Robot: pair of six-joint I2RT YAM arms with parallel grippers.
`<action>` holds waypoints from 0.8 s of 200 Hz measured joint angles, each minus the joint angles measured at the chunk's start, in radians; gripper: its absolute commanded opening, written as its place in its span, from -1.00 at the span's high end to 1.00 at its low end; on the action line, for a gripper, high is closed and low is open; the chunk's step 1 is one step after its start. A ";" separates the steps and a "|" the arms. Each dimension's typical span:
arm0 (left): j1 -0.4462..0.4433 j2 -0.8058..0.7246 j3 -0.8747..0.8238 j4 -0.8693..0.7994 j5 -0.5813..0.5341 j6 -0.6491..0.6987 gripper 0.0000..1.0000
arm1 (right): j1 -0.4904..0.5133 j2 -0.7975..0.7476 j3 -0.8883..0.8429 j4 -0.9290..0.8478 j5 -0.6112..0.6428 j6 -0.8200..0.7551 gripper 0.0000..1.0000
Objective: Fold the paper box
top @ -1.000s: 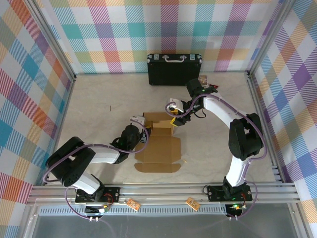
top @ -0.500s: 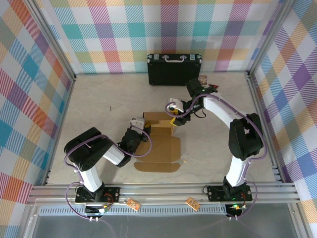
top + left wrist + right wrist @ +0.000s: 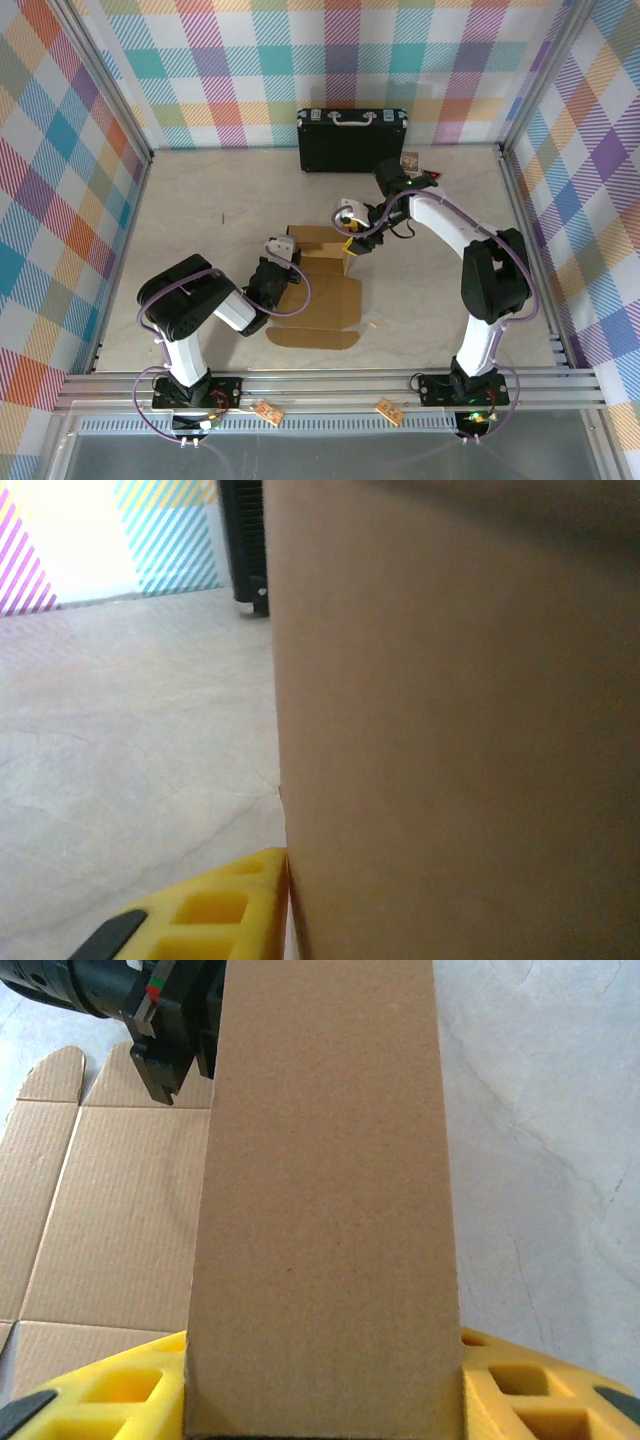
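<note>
One paper box (image 3: 320, 295), a brown cardboard sheet with some flaps raised, lies mid-table, and one black hard case (image 3: 352, 140) stands by the back wall. The tabletop (image 3: 200, 220) is pale and marbled, and the walls (image 3: 300, 60) are bright plaid. Two arms bend inward. The right gripper (image 3: 352, 244) pinches an upright flap between its yellow fingers (image 3: 520, 1380). The left gripper (image 3: 289, 261) sits at the box's left edge with one finger (image 3: 225, 905) against the cardboard; I cannot tell whether it grips.

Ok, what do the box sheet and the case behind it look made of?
The paper box looks like brown corrugated cardboard, matte: fine ribbing shows on its flat panels. The black case looks hard-shelled, with a silvery handle; its material is unclear.
</note>
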 measured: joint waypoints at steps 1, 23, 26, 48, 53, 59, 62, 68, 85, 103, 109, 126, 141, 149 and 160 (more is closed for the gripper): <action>0.000 0.000 0.000 0.000 -0.001 -0.002 1.00 | 0.001 0.000 0.000 0.000 0.000 0.001 0.23; 0.000 0.008 0.000 0.002 -0.026 0.011 1.00 | 0.010 0.000 0.000 -0.003 0.000 0.026 0.23; 0.000 0.008 0.000 0.003 -0.028 0.012 1.00 | 0.010 0.000 0.000 -0.003 0.000 0.027 0.23; 0.000 0.010 0.000 0.004 -0.035 0.013 0.86 | 0.013 -0.001 0.000 0.000 0.002 0.035 0.23; 0.001 0.010 0.000 0.004 -0.035 0.013 0.75 | 0.013 -0.001 0.000 0.000 0.004 0.036 0.23; 0.000 0.010 0.000 0.004 -0.038 0.013 0.70 | 0.014 -0.001 0.000 0.000 0.005 0.037 0.23; 0.000 0.010 0.000 0.004 -0.039 0.016 0.70 | 0.014 -0.001 0.000 0.000 0.005 0.037 0.23; 0.000 0.010 0.000 0.004 -0.042 0.015 0.69 | 0.014 -0.001 0.000 0.000 0.008 0.037 0.23; 0.000 0.010 0.000 0.004 -0.049 0.015 0.63 | 0.014 -0.002 0.000 -0.001 0.011 0.037 0.24; 0.000 0.010 0.001 0.004 -0.059 0.008 0.62 | 0.015 -0.006 0.000 0.000 0.012 0.037 0.23; 0.000 0.010 0.003 0.004 -0.062 0.004 0.61 | 0.015 -0.008 0.000 0.000 0.013 0.037 0.23; 0.000 0.010 0.011 0.004 -0.073 -0.004 0.42 | 0.016 -0.016 0.000 0.001 0.018 0.037 0.23; 0.000 0.010 0.013 0.004 -0.090 -0.010 0.27 | 0.016 -0.021 0.000 -0.002 0.024 0.036 0.23; 0.000 0.010 0.013 0.004 -0.098 -0.013 0.27 | 0.016 -0.023 0.000 -0.004 0.026 0.036 0.23; 0.000 0.010 0.013 0.003 -0.105 -0.017 0.28 | 0.016 -0.023 0.000 -0.004 0.027 0.036 0.23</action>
